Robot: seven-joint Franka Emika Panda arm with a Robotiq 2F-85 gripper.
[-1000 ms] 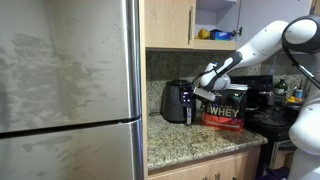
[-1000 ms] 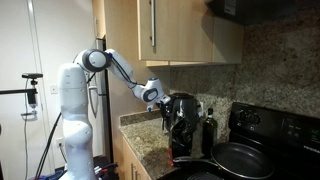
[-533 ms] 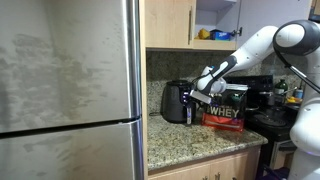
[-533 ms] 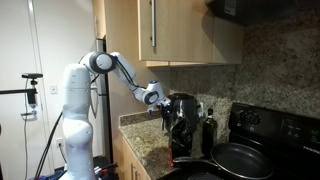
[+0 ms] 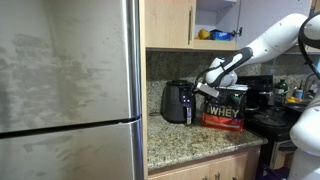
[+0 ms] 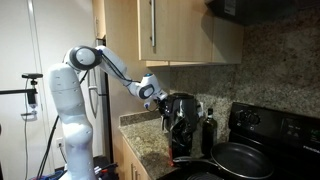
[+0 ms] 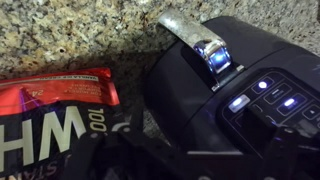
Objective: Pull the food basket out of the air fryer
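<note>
Arm has lifted slightly. Gripper (image 5: 203,89) hovers in front of fryer (image 5: 177,102), clear of handle (image 7: 203,44); jaws are open. Basket (image 5: 184,111) sits in fryer, beside bag (image 5: 226,108).

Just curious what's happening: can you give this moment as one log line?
gripper: close to air fryer | handle: ungrasped | food basket: not pulled out | jaws: open
</note>
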